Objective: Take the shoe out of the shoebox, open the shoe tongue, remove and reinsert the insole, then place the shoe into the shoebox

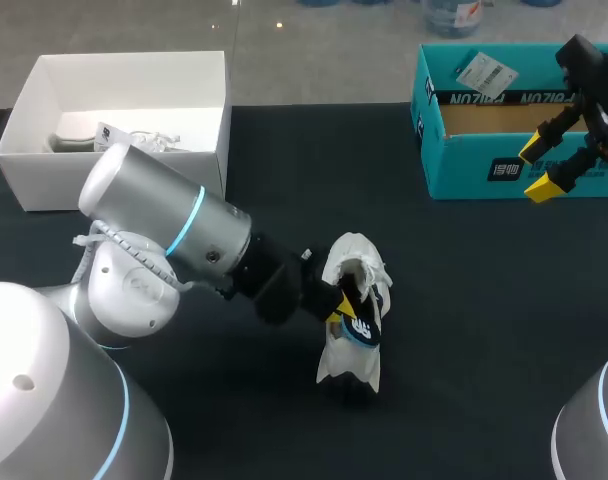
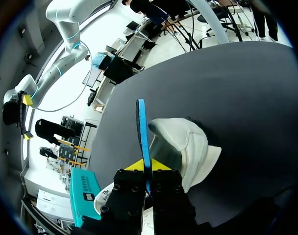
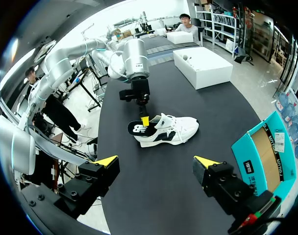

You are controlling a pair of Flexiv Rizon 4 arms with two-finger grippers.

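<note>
Shoe is out of the teal shoebox at mid-table, your left gripper is pinched tight on the insole, and your right gripper hangs wide open over the box, so reseating and boxing are probably left.

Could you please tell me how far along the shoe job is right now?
Done: the shoe is out, lying apart from the teal shoebox. In hand: the left gripper is shut on the insole at the shoe's opening. Left: seating the insole and boxing the shoe; the right gripper is open.
</note>
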